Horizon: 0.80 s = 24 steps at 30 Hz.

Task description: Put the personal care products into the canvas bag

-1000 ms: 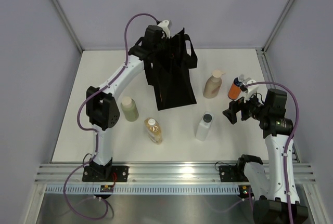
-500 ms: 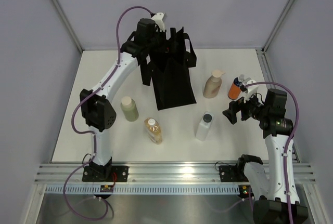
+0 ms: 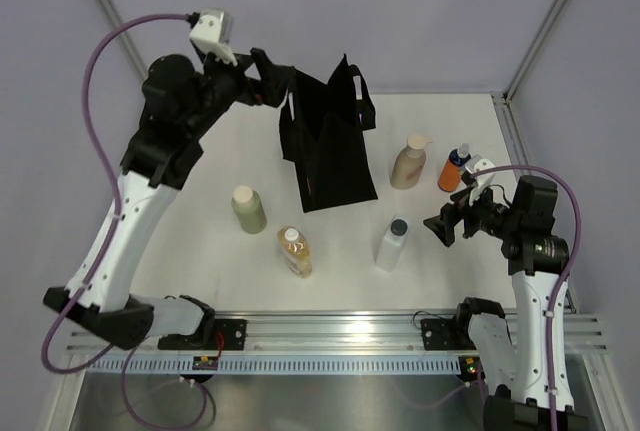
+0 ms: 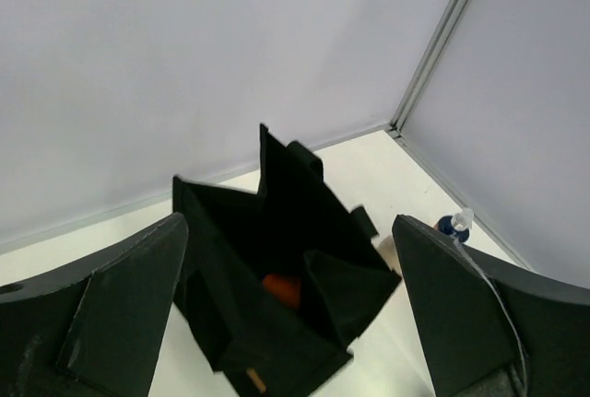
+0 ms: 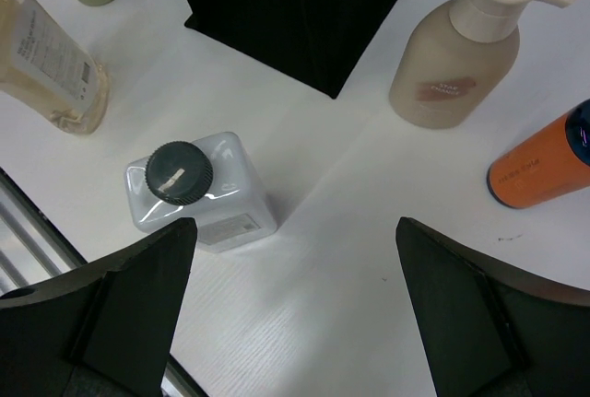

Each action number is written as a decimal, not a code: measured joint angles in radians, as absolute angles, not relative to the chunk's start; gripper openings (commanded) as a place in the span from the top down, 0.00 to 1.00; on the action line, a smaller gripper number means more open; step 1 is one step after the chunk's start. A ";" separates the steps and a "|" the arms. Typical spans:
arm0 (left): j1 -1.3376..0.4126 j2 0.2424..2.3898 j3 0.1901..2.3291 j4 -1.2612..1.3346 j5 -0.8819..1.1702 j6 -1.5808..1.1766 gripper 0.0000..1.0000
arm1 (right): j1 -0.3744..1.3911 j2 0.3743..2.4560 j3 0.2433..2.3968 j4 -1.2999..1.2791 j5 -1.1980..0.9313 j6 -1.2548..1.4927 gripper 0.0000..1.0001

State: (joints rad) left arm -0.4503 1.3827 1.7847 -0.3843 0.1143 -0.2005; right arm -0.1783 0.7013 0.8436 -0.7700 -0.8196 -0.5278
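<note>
Bottles sit on the table: amber bottle and clear bottle nearest, olive bottle left, beige pump and orange bottle farther right. The right gripper is spread and empty beside the clear bottle. At the far centre the canvas bag gapes open, something orange inside. The left gripper is spread wide above the bag's left.

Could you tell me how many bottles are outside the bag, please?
5: olive and amber near-left of the bag; clear, beige pump and orange to its right. An orange item sits inside the bag.

Black canvas bag, beige pump bottle, orange bottle blue-topped, clear bottle black-capped, amber bottle, olive bottle
</note>
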 measured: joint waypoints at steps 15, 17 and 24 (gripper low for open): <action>-0.450 0.825 0.852 -0.351 0.060 -0.179 0.01 | -0.106 0.940 1.145 -0.727 -0.516 -0.315 0.01; -0.450 0.815 0.817 -0.381 0.060 -0.171 0.01 | -0.105 0.967 1.144 -0.683 -0.382 -0.251 0.01; -0.449 0.779 0.812 -0.404 0.052 -0.144 0.01 | -0.105 1.076 1.058 -0.527 -0.124 -0.116 0.00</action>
State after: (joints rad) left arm -0.4492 0.7792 0.8116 -0.4042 0.0521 -0.1436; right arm -0.1047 1.0760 1.0576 -0.5270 -0.1238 -0.1158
